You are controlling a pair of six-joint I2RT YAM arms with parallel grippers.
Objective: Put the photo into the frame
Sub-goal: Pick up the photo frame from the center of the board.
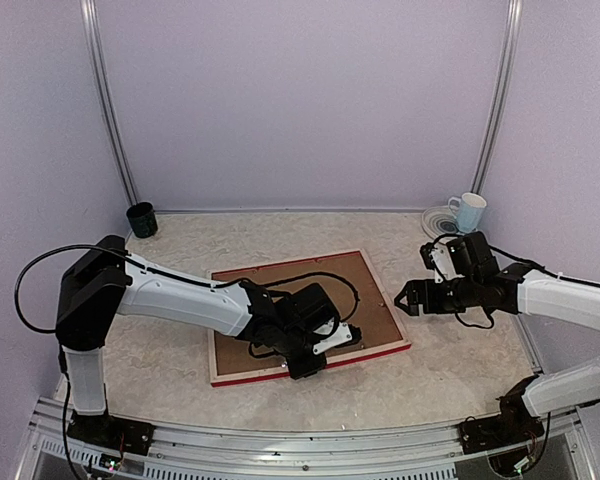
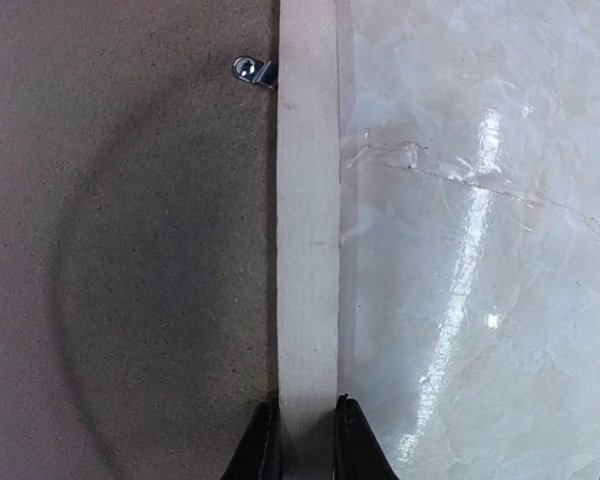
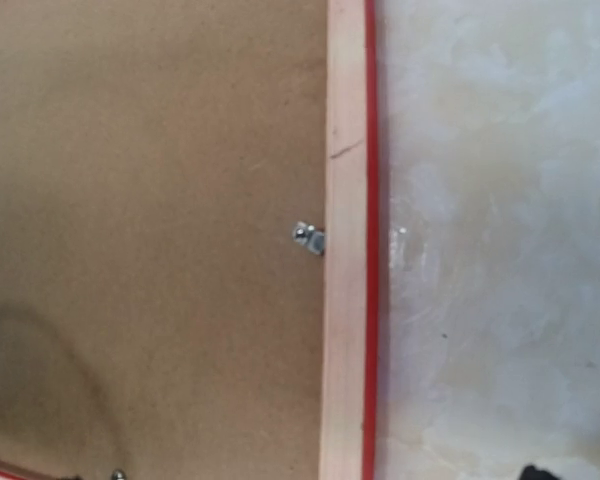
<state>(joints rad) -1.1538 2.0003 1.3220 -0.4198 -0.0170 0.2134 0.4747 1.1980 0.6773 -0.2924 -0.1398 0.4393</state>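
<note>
Red-edged frame lies face down on the table in the overhead view, its brown backing board turned up. The left gripper sits low about midway along the frame's near edge, over the front rail. The right gripper hangs just off the frame's right edge, apart from it, its jaws spread wide with nothing between them. At the back stand a dark mug on the left and a white mug on a plate on the right.

From the left wrist, the frame's pale wood rail runs straight up the view, board on one side, table on the other. The two dark fingers press against the rail from either side (clenched on it). A small metal clip sits at the rail's inner edge.

From the right wrist, the rail shows its red outer edge and another clip; the fingers are barely visible.
</note>
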